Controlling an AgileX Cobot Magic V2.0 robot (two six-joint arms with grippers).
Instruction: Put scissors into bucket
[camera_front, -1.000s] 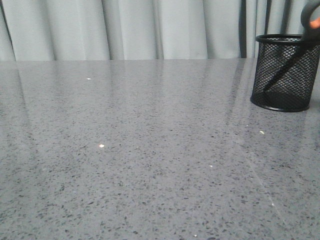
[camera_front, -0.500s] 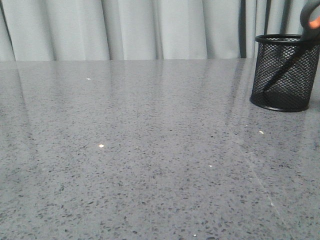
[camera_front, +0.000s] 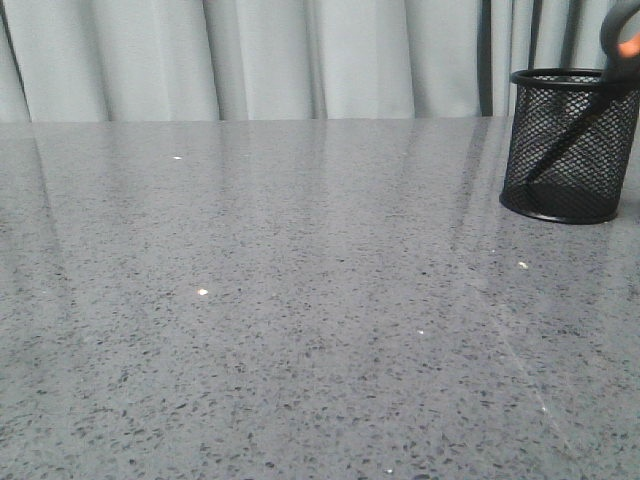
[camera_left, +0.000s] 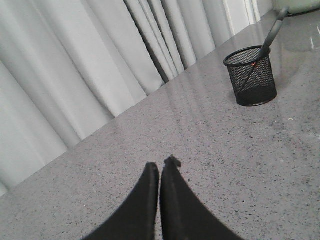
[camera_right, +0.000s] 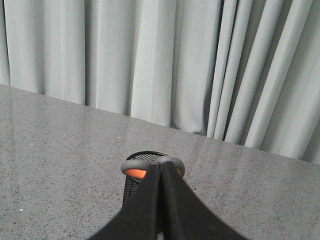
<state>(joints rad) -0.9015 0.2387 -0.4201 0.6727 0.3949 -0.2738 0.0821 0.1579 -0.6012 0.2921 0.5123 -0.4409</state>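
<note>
Right gripper (camera_right: 161, 172): jaws pressed together, empty, clear of the grey, orange-lined loop handle of the dark-bladed scissors (camera_right: 137, 169); blades slant down inside the black wire-mesh cylindrical bucket (camera_front: 570, 145), resting there; left gripper (camera_left: 161, 167): jaws closed, empty, above the speckled grey table (camera_front: 300, 300).

Soft even light, glossy tabletop (camera_front: 300, 300) glare

Grey speckled table (camera_front: 300, 300), black mesh bucket (camera_front: 570, 150) at far right.
</note>
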